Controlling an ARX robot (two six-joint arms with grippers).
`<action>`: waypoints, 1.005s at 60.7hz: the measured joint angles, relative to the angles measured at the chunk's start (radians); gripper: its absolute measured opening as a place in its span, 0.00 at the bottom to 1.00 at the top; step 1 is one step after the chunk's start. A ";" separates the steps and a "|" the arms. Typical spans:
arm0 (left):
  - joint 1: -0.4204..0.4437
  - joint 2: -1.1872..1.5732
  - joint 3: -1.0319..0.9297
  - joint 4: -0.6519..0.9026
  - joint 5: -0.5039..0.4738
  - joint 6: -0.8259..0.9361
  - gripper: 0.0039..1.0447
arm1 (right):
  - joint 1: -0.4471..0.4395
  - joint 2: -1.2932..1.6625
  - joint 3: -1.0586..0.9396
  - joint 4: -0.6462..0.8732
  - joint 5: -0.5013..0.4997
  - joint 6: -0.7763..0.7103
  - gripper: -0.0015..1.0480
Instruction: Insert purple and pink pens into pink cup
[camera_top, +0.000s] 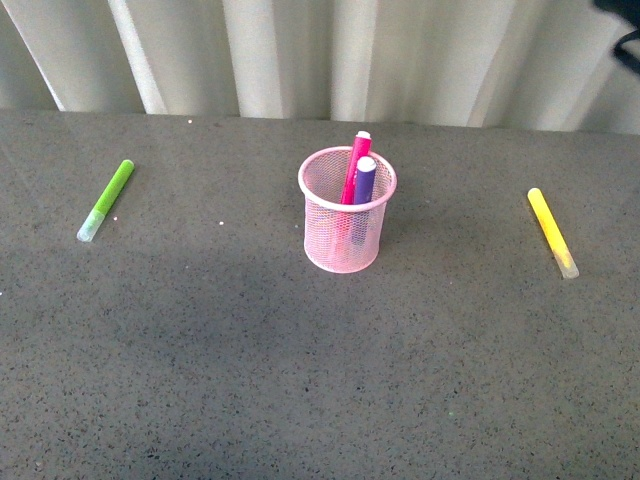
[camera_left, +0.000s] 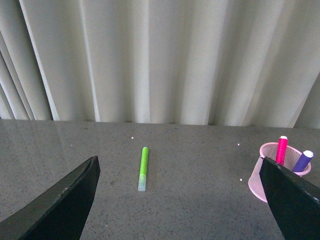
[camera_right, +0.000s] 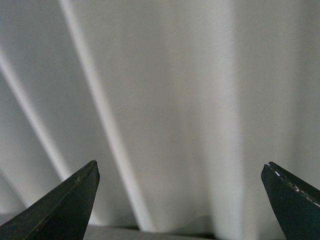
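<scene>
- the cup (camera_top: 347, 212) is pale pink wire mesh, round and slightly tapered, with a smooth solid rim; it stands upright mid-table (camera_top: 300, 380), which is dark grey and finely speckled.
- inside it stand the pink pen (camera_top: 356, 166) and the purple pen (camera_top: 364, 180), both leaning toward the right side of the rim, their pale ends poking above it, the two just beside each other.
- a green marker (camera_top: 107, 200) lies flat well to the left of the cup; a yellow marker (camera_top: 552, 232) lies flat well to the right; each has a clear frosted cap at its near end.
- behind the table hangs a pleated pale curtain (camera_top: 300, 50).
- the left wrist view shows the left gripper (camera_left: 180, 200) spread wide with nothing between its dark fingers, plus the green marker, cup and both pens.
- the right wrist view shows only curtain, a thin strip of table and the right gripper (camera_right: 180, 200), likewise spread wide and holding nothing.
</scene>
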 joint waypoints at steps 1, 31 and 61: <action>0.000 0.000 0.000 0.000 0.000 0.000 0.94 | -0.006 -0.011 -0.003 -0.005 0.006 -0.005 0.93; 0.000 0.000 0.000 0.000 0.000 0.000 0.94 | -0.079 -0.749 -0.368 -0.122 0.064 -0.164 0.93; 0.000 0.000 0.000 0.000 0.000 0.000 0.94 | -0.105 -1.177 -0.724 -0.610 0.136 -0.228 0.06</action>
